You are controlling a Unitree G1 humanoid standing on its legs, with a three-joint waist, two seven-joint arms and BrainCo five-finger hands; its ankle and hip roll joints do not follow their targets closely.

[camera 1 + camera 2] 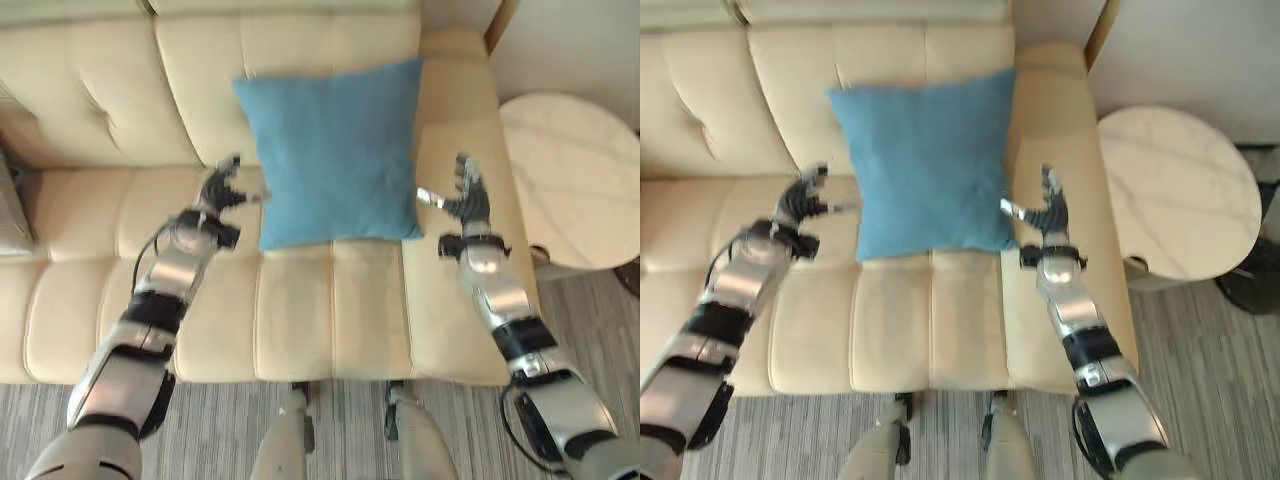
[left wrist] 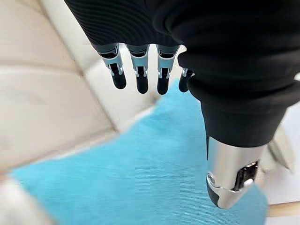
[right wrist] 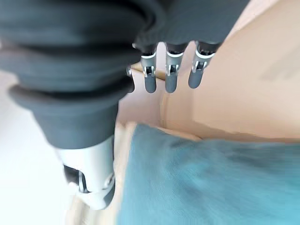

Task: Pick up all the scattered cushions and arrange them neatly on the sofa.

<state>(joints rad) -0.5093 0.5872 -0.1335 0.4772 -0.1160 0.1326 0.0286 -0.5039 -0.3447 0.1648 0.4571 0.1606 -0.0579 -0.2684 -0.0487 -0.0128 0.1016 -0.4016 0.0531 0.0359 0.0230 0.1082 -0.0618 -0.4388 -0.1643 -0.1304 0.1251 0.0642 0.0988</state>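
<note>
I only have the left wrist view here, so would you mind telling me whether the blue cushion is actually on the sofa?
Observer: Yes. The blue cushion stands propped against the backrest of the cream sofa, at the end by the robot's right-side armrest.
Operator: Thank you. Where is the right hand?
Observer: The right hand hovers at the cushion's right edge, fingers open, holding nothing.
Operator: And how does my left hand sit relative to the cushion?
Observer: The left hand is at the cushion's left edge, fingers spread, not gripping it.
Operator: Is anything beside the sofa?
Observer: A round white side table stands just past that armrest.
</note>
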